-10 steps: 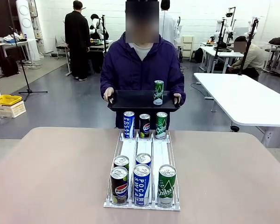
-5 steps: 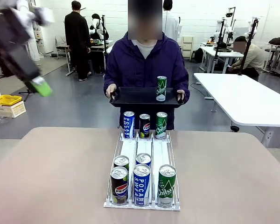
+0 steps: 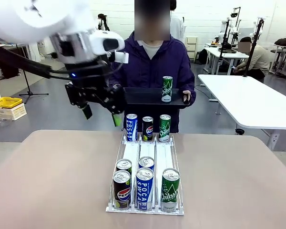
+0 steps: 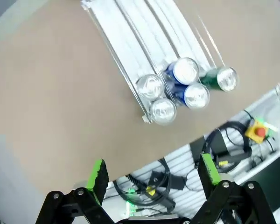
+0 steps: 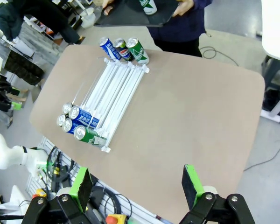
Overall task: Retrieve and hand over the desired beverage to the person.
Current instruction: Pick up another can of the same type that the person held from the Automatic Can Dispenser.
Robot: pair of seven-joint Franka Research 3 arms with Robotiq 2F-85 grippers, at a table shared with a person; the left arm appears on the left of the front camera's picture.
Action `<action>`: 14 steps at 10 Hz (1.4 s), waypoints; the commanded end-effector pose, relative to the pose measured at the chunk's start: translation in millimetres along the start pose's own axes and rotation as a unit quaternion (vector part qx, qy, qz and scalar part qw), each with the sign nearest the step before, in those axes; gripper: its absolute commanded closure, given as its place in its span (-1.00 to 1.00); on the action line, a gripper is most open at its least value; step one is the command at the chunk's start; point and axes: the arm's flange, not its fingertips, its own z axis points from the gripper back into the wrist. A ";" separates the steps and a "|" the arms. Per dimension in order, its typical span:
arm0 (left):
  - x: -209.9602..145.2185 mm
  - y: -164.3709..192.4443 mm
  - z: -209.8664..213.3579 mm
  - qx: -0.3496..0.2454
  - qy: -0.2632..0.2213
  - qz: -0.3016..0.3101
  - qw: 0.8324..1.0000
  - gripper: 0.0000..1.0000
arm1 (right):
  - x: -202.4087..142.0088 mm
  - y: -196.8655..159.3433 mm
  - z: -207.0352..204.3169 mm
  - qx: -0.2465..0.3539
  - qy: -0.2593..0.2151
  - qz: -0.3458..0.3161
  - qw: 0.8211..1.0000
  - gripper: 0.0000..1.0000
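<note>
Front view: white three-lane rack sits mid-table; three cans at the rack's far end, blue Pocari can, Pepsi can, green Chilsung can; five more cans at the rack's near end, two Pepsi in the left lane, two Pocari in the middle lane, one green in the right lane; person stands beyond the rack's far end, holding a black tray with both hands; one green can on the tray, upright, above the rack's far end; which drink is wanted, cannot tell; left gripper hangs in the air just left of the rack's far end, fingers spread, nothing between them.

Left wrist view: left gripper seen with green pads wide apart, empty; looks down on the rack's near end, five can tops clustered there; lanes behind them bare; red button under the table edge past the rack's near end.

Right wrist view: right gripper high over the table, off to the side of the rack, fingers spread, empty; three cans at the rack's far end, five at its near end; tray and the person's sleeve beyond the far end.
</note>
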 end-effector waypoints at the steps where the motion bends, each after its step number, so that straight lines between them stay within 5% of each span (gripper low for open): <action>1: 10.3 -1.0 -16.3 0.040 -0.007 0.036 0.999 -1.00 | 2.9 -2.6 -1.1 -0.003 0.001 0.004 1.000 -1.00; 3: 16.9 6.0 -8.5 0.002 -0.001 0.039 0.999 -1.00 | 2.9 -2.6 -1.1 -0.003 0.001 0.004 1.000 -1.00; 11: 9.9 -6.0 -18.4 0.014 0.002 0.020 1.000 -1.00 | 2.9 -2.6 -1.1 -0.003 0.001 0.004 1.000 -1.00; 14: -16.9 -59.3 -47.3 0.035 0.020 0.077 0.996 -1.00 | 2.9 -2.6 -1.1 -0.003 0.001 0.004 1.000 -1.00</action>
